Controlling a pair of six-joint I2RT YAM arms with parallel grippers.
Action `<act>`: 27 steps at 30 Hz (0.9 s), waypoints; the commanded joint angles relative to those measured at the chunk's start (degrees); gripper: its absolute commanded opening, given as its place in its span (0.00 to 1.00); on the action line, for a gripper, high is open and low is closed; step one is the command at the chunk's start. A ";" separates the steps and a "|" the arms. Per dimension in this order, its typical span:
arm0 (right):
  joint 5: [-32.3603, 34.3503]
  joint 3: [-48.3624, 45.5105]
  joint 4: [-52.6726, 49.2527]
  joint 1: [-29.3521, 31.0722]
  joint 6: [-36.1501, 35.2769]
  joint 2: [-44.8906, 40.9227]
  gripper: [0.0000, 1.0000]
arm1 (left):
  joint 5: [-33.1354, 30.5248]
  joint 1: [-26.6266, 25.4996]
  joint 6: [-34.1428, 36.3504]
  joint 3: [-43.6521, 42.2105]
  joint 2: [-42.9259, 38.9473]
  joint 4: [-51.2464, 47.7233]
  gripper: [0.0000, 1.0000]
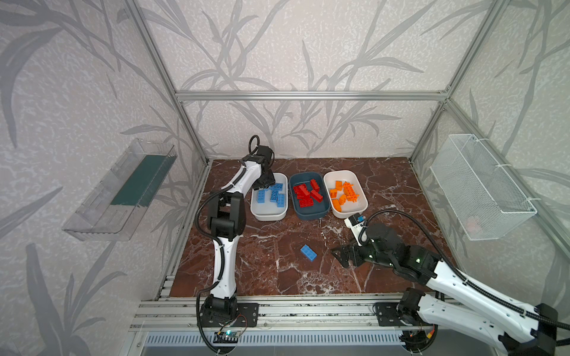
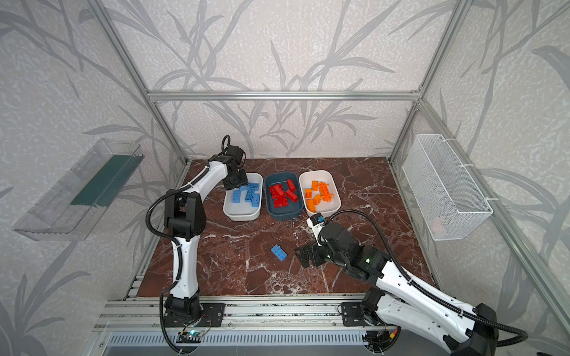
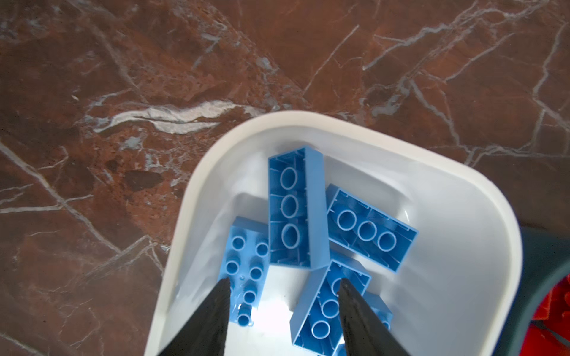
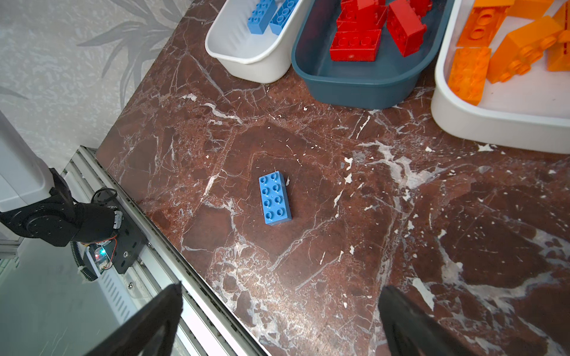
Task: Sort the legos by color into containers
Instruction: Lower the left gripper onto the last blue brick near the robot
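Observation:
Three containers stand in a row at the back in both top views. A white tub [image 1: 268, 217] holds several blue legos [image 1: 274, 194], a teal tub [image 1: 308, 216] several red ones [image 1: 307, 194], and a second white tub [image 1: 351, 213] several orange ones [image 1: 345, 192]. My left gripper [image 3: 283, 282] hangs open over the far end of the blue tub [image 3: 481, 197], with nothing between its fingers. One blue brick [image 3: 296, 206] below it lies on its side. One more blue brick [image 1: 309, 253] lies studs up on the table. My right gripper [image 4: 280, 288] stands wide open just to the right of that brick [image 4: 275, 198].
A white wire mesh basket [image 1: 481, 188] hangs on the right wall and a clear shelf [image 1: 120, 191] on the left wall. Aluminium rails [image 1: 308, 308] run along the table's front edge. The brown marble table [image 1: 262, 265] is bare around the loose brick.

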 commanded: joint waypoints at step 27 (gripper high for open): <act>6.42 -6.05 -11.73 -0.15 4.55 -18.91 0.99 | -4.67 -43.82 -29.02 -60.13 -50.08 17.57 0.74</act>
